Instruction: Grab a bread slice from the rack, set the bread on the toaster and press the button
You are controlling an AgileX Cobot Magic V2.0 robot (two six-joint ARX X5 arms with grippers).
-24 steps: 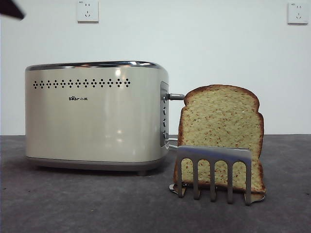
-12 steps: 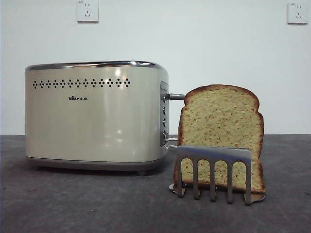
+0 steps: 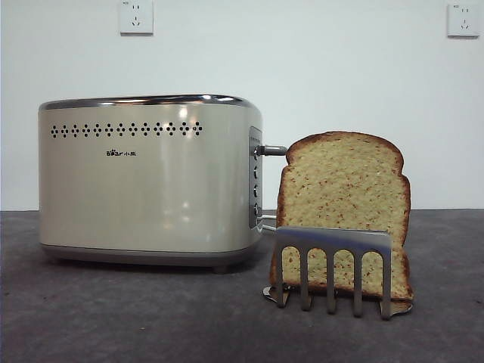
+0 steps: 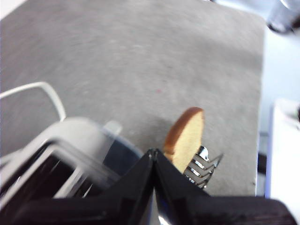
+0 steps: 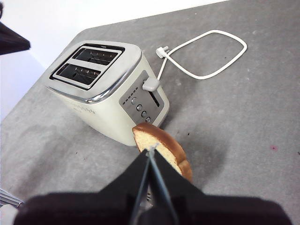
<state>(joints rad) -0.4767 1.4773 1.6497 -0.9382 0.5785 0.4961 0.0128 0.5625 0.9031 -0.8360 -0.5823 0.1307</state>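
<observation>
White wall with two sockets stands behind a grey tabletop [image 3: 113, 318], and on it all things of the task wait untouched.

The slice of bread [image 3: 344, 185] stands upright in the rack [image 3: 333, 246], its domed top well above the steel prongs, which cover only its lower part. The rack is just beside the control end of the toaster [image 3: 151, 181], and the slice almost reaches the button [image 3: 274, 150], the grey lever that sticks out sideways.

I judge the bread to be light and soft, with a firmer dark crust. It may bend or tear if it is squeezed hard, so the free upper part near the crust is the best place to take it, across its thin faces, and then lift it straight up out of the prongs.

Both toaster slots [image 5: 89, 63] are open on top and look empty. A white cable [image 5: 206, 51] lies loose on the tabletop behind.

The left hand [image 4: 153, 157] and the right hand [image 5: 151, 152] both hang high above the bread, each with jaws pressed together and holding nothing.
</observation>
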